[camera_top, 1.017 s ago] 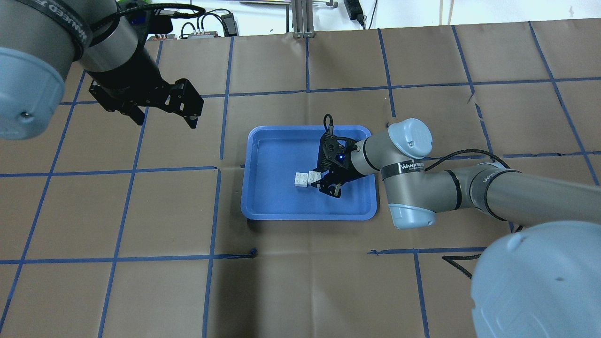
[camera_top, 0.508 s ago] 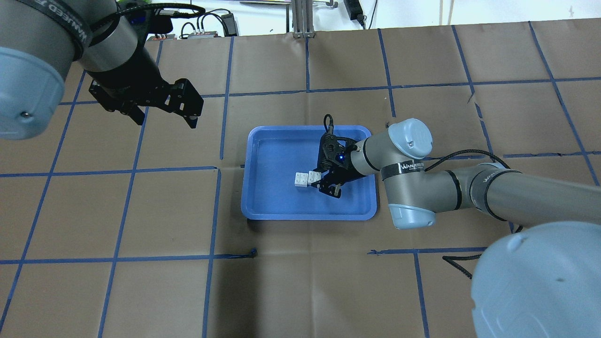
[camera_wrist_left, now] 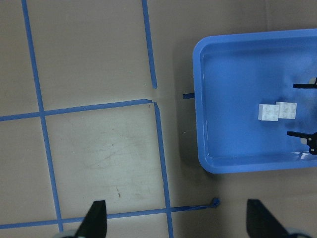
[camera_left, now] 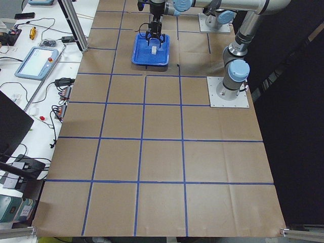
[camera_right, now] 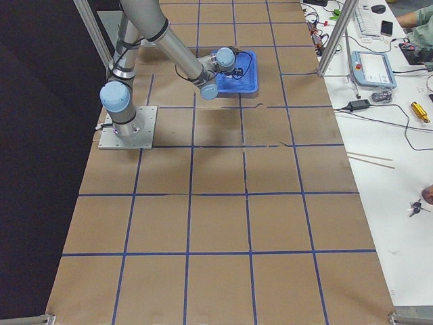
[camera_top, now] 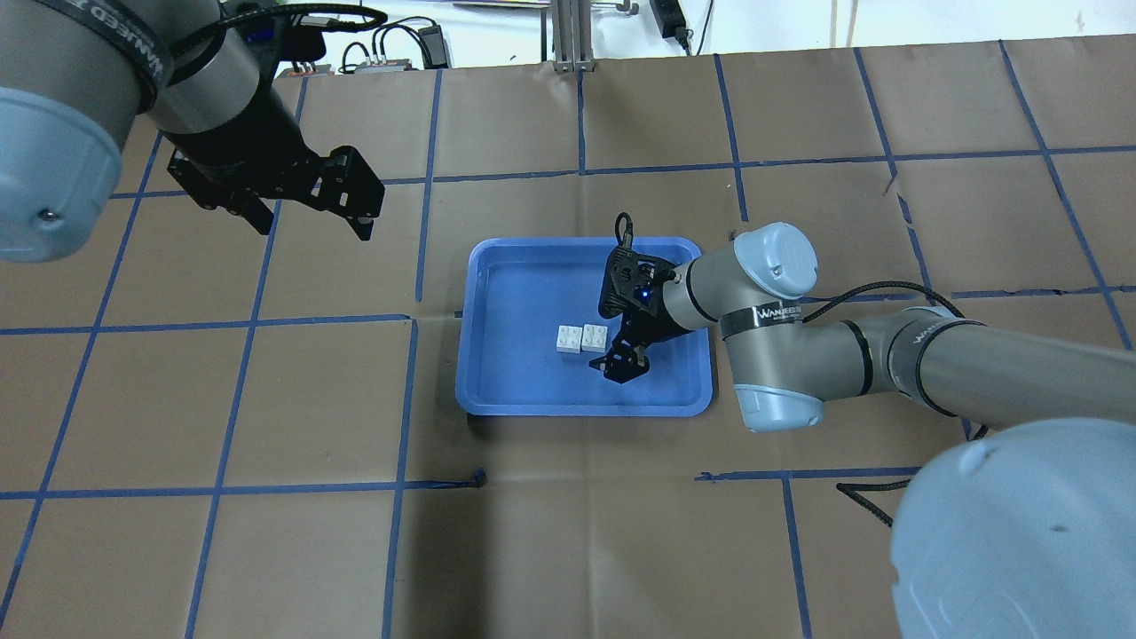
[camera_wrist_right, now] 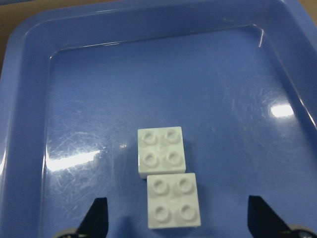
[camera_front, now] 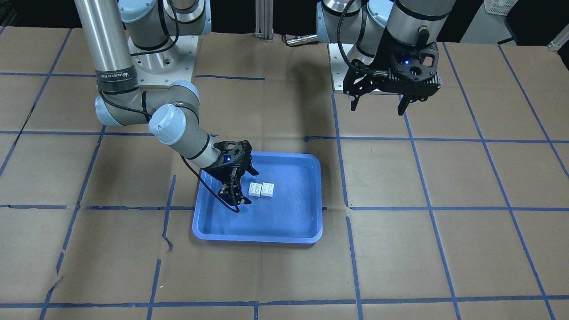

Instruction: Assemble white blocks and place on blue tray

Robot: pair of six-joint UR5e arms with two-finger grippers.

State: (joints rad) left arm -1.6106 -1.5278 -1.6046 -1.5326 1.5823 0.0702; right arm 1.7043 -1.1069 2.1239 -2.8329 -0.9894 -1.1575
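Two white blocks point(camera_top: 569, 339) lie side by side and touching, studs up, on the floor of the blue tray point(camera_top: 497, 404). They also show in the front view point(camera_front: 261, 189) and in the right wrist view point(camera_wrist_right: 160, 151). My right gripper point(camera_top: 612, 339) is open, low in the tray, with its fingertips point(camera_wrist_right: 96, 215) on either side of the nearer block point(camera_wrist_right: 174, 200) without touching it. My left gripper point(camera_top: 313, 231) is open and empty, high above the table, left of the tray. Its wrist view shows the tray point(camera_wrist_left: 203, 124) and blocks point(camera_wrist_left: 268, 112).
Brown paper with a blue tape grid covers the table. Cables and power units point(camera_top: 390, 53) and a metal post point(camera_top: 568, 35) stand at the far edge. The arm bases point(camera_front: 160, 58) stand on the robot's side. A side bench holds a teach pendant point(camera_left: 38, 61).
My right gripper has opened and let go of the nearer white block, which now lies flat beside the other. The left arm has barely moved.
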